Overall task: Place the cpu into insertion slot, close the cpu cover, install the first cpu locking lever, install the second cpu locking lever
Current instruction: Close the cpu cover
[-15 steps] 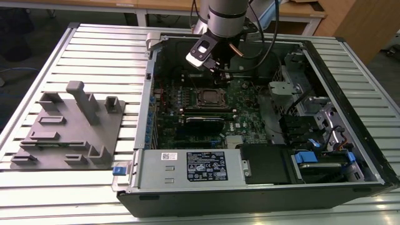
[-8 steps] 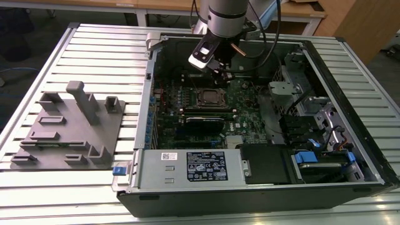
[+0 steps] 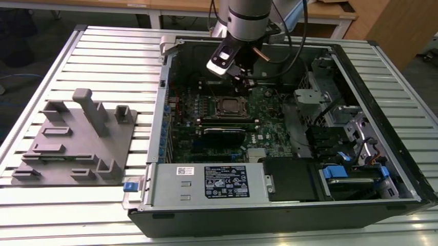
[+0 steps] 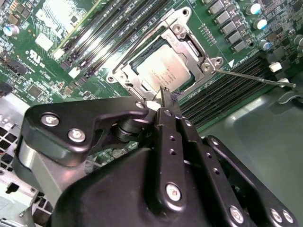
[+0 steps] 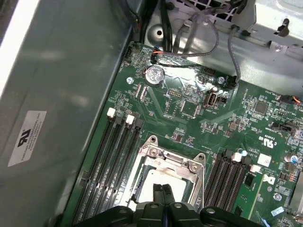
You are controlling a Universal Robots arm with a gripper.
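Where the open computer case [image 3: 274,218] holds the green circuit board [image 3: 270,110], the gripper [image 4: 166,100] hangs with fingertips pressed together, gripping nothing, near the insertion slot's [image 4: 125,78] rim; the cpu cover [image 4: 191,45] lies flat around the seated cpu [image 4: 163,66]; one thin lever [image 4: 251,77] juts sideways.

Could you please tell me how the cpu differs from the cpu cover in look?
The cpu is a solid dull plate with print; the cpu cover is a shinier open frame. The cpu sits in the middle; the cpu cover rings its edges. Both are silver, square and lie flat.
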